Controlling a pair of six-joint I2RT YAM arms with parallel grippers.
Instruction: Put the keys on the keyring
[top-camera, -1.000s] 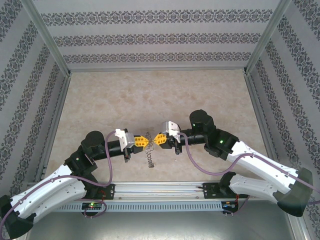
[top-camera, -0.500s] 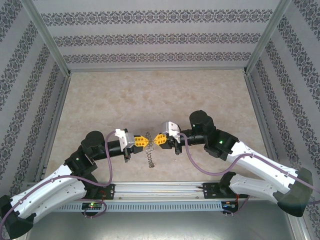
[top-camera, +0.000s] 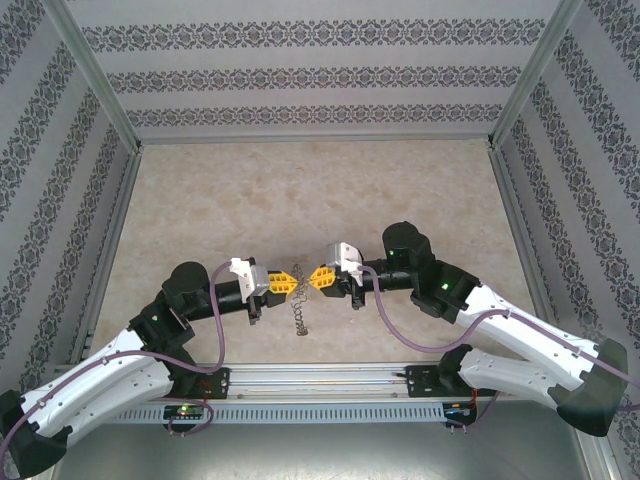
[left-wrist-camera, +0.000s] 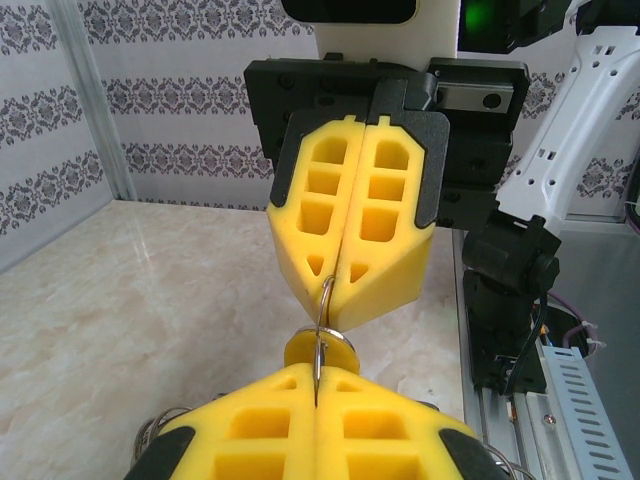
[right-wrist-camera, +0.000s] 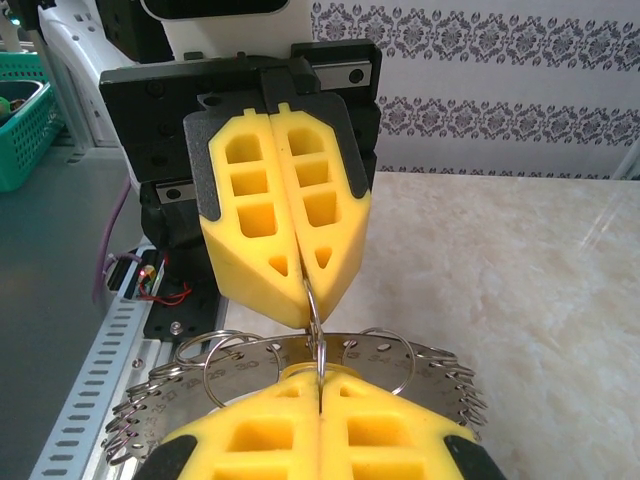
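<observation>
Now both arms meet tip to tip over the desk (top-camera: 300, 190), approx mid-width, close to its near edge. L jaws fully shut, R jaws fully shut, each nipping what looks like the same thin wire loop on the rim of the keyring (right-wrist-camera: 255, 372). Grey ring w/ its fringe of loops hangs below the tips. Tiny yellow-orange key (left-wrist-camera: 320, 350) sits at that loop btwn the two tips; can't tell if it's threaded on.
</observation>
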